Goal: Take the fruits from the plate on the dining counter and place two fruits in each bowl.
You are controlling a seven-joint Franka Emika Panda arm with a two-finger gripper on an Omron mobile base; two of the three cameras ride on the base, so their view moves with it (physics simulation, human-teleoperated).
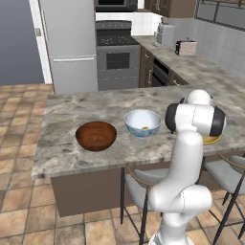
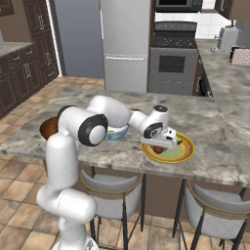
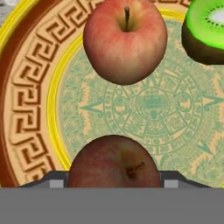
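My gripper (image 3: 113, 181) is down on the yellow patterned plate (image 3: 30, 109), its two tips pressed against the sides of a dark red fruit (image 3: 114, 159). Beyond it on the plate lie a reddish-peach fruit (image 3: 124, 41) and a bright green cut fruit (image 3: 204, 33). From the right base view the gripper (image 2: 163, 142) hangs over the plate (image 2: 188, 151) near the dining counter's (image 2: 205, 122) front edge. The white bowl (image 1: 142, 123) holds a yellow fruit (image 1: 145, 128); the brown bowl (image 1: 96, 135) to its left looks empty.
Grey stools (image 2: 114, 197) stand under the counter's front edge, one more (image 2: 215, 207) to the right. A steel fridge (image 1: 69, 43) and a stove (image 1: 117, 52) stand behind. A toaster (image 1: 165, 34) sits on the far worktop.
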